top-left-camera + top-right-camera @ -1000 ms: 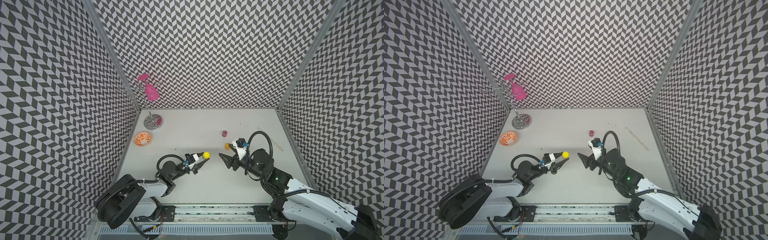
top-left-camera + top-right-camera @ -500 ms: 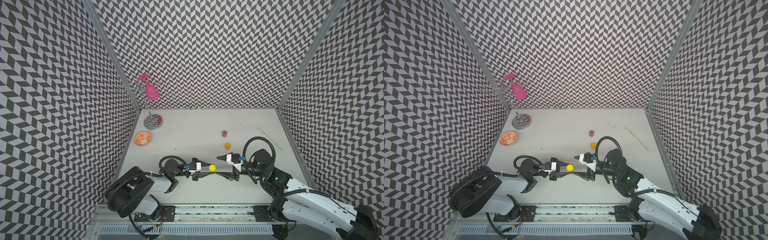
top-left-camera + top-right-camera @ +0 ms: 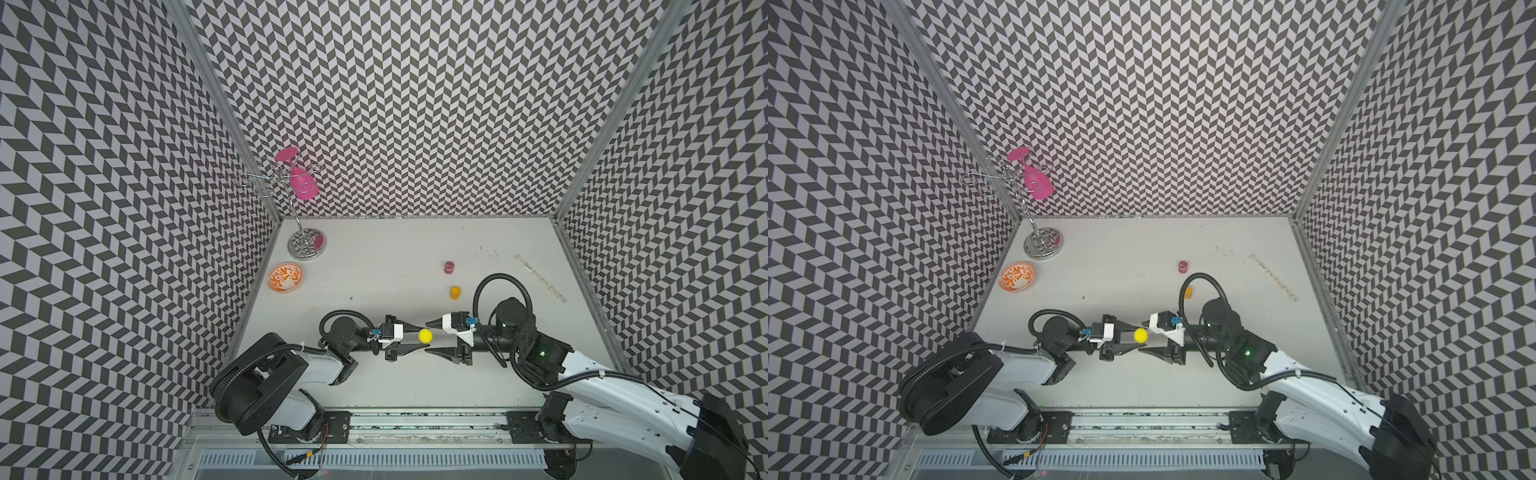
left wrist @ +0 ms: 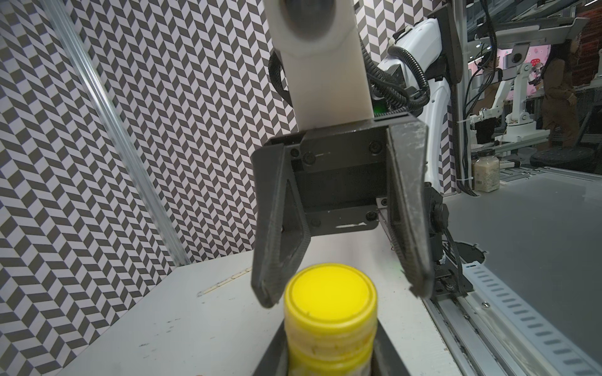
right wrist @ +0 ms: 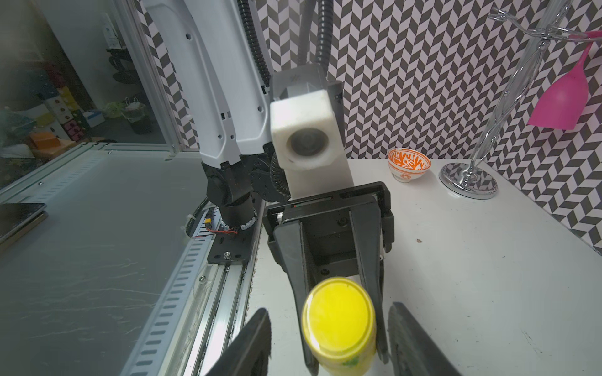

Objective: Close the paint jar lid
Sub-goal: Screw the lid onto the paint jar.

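A yellow paint jar (image 3: 425, 335) with its yellow lid (image 4: 330, 293) on top is held upright well above the table near the front, seen in both top views. My left gripper (image 3: 417, 338) is shut on the jar's body, lid end pointing up. My right gripper (image 3: 428, 337) faces it head-on, open. Its fingers (image 5: 250, 345) stand on either side of the lid (image 5: 338, 315) with a gap on each side. In the left wrist view the right gripper (image 4: 342, 293) straddles the lid's far edge. I cannot tell whether the lid is tight.
Behind the right gripper stand a small orange jar (image 3: 455, 292) and a small red jar (image 3: 449, 268). An orange patterned bowl (image 3: 284, 277) and a chrome stand (image 3: 306, 245) holding a pink glass (image 3: 303, 185) are at the back left. A thin strip (image 3: 540, 278) lies by the right wall.
The left gripper swung the jar forward and level, lid facing up. The right gripper moved from near the orange jar to face it, and its fingers narrowed around the lid.
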Robot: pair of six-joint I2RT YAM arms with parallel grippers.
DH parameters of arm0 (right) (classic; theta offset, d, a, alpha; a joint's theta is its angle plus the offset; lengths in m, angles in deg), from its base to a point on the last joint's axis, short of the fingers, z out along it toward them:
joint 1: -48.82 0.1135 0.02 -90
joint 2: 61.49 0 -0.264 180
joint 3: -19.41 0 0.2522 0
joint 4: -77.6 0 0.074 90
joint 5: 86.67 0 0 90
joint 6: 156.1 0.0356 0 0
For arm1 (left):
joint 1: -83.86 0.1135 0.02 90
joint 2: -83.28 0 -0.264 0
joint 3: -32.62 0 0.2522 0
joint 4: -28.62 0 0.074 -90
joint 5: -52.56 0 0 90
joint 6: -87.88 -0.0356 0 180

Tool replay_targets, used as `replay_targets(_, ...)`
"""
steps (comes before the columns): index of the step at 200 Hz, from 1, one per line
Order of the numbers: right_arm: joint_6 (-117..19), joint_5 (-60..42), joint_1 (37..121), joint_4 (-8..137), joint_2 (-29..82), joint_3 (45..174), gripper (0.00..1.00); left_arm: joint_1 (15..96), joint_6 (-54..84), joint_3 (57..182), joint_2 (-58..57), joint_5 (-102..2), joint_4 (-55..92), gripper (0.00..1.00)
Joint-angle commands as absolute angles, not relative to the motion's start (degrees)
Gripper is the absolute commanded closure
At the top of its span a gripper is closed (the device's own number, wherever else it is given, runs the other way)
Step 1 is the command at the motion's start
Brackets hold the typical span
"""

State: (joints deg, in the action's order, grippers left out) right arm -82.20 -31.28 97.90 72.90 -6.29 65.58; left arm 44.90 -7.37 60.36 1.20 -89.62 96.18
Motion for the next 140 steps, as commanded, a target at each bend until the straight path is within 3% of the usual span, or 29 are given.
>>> replay_targets(1, -82.97, -30.58, 98.42, 75.31, -5.34, 67.94, 0.46, 45.01, -7.33, 61.48, 0.92, -90.01, 95.51, 0.76)
replay_targets(48, -82.62, -29.31, 98.65, 75.28, -5.25, 68.13, 0.56, 45.01, -7.53, 61.76, 0.8, -89.66, 94.78, 0.76)
replay_targets(78, -82.61, -27.23, 99.13, 74.67, -4.76, 68.16, 0.69, 45.01, -7.28, 62.09, 0.91, -88.97, 93.95, 0.76)
replay_targets(140, -82.85, -21.57, 101.27, 72.99, -2.25, 68.95, 0.69, 45.01, -6.62, 62.64, 1.3, -88.14, 92.4, 0.76)
